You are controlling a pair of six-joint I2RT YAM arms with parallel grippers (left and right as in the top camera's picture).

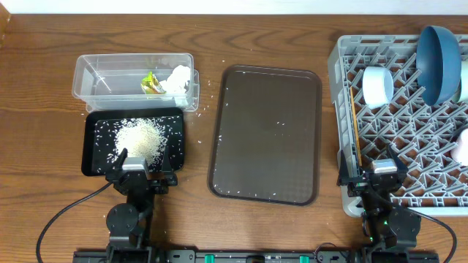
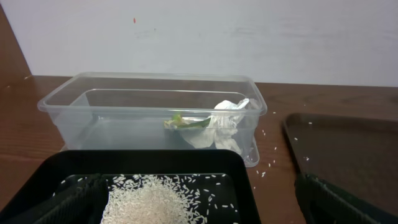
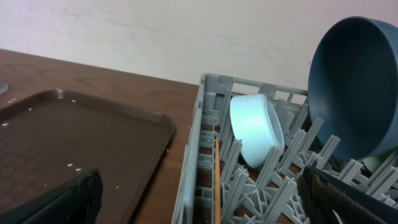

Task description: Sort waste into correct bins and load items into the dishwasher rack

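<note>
Both wide, empty — left fingers (image 2: pixel 339 200) at black tray (image 1: pixel 95 157) edge; right fingers (image 3: pixel 56 200) at rack (image 1: pixel 340 95) corner

Both arms sit folded low at the near side, the left gripper (image 1: pixel 144 156) and the right gripper (image 1: pixel 371 162) each pointing straight away from its base, jaws spread wide and empty, the dark fingers (image 2: pixel 62 202) showing at both lower corners of each wrist view.
</note>
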